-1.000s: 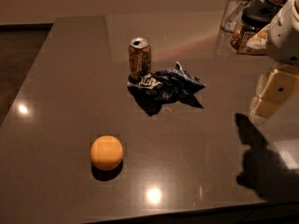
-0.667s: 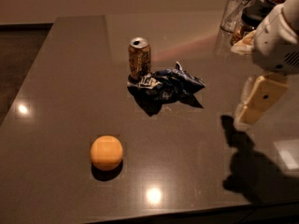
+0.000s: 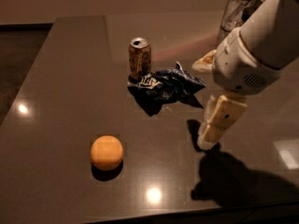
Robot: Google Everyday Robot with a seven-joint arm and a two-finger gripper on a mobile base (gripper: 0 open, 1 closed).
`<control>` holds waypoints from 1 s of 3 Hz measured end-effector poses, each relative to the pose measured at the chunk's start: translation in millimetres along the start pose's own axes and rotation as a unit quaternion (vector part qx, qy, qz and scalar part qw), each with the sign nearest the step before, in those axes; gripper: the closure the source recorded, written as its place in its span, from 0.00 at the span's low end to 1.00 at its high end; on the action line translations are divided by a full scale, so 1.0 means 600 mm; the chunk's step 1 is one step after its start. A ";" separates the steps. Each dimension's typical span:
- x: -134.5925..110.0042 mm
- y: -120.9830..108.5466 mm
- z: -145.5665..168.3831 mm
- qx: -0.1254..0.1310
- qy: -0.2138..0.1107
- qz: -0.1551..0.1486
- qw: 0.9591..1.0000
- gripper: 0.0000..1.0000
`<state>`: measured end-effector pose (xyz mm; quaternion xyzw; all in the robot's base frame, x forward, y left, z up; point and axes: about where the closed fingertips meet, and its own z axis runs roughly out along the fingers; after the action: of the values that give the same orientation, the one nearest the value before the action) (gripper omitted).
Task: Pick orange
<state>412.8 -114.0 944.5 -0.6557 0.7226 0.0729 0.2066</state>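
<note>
The orange is a small, smooth, round yellow-orange fruit lying on the dark table, near its front edge on the left. My gripper hangs from the white arm on the right and points down well above the table top. It is well to the right of the orange and a little farther back, apart from it. It holds nothing that I can see.
A gold-brown drink can stands upright mid-table. A crumpled dark blue bag lies against it on its right, just left of the gripper. A clear glass container stands at the back right. The table's front edge runs close below the orange.
The arm has swung left and toward the front, and the gripper has come lower and closer to the blue bag. The orange, can and bag have not moved.
</note>
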 end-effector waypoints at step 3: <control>-0.155 0.104 0.147 -0.097 -0.119 -0.089 0.984 0.00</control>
<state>374.9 12.7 891.4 -0.7209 0.6212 0.2016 0.2319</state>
